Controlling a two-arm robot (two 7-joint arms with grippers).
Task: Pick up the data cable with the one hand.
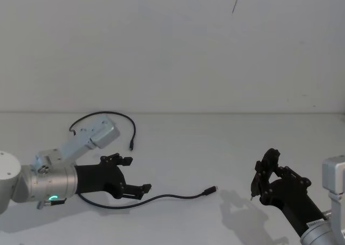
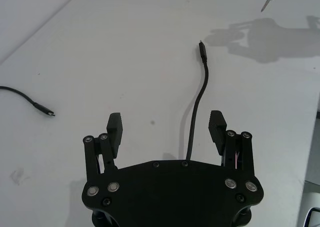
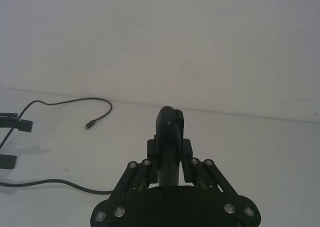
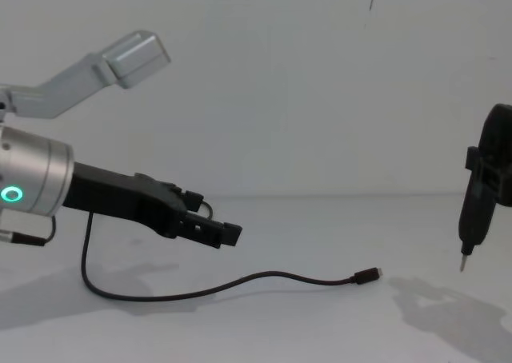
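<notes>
- The left gripper hovers low over the white table with its two fingers spread wide and nothing between the pads. This looks like a stance chosen to drop astride the cord.
- The data cable lies slack on the table. In the left wrist view it runs forward from under the palm plate and passes between the fingers, nearer one finger than the other.
- In the chest view there is a gap between the fingers and the cord below, so nothing is touching yet. By my reading a short descent is needed before closing.
- The near plug rests well clear of the left gripper, towards the middle of the table. The far plug lies beyond the gripper, after the cord curves under the silver arm link.
- The right gripper is parked to the right, clamped on a pen-shaped tool whose metal tip hangs above the table, well apart from the cable.
- The stretch of cord beneath the left wrist is visible in the chest view, where it bends in a wide curve.
</notes>
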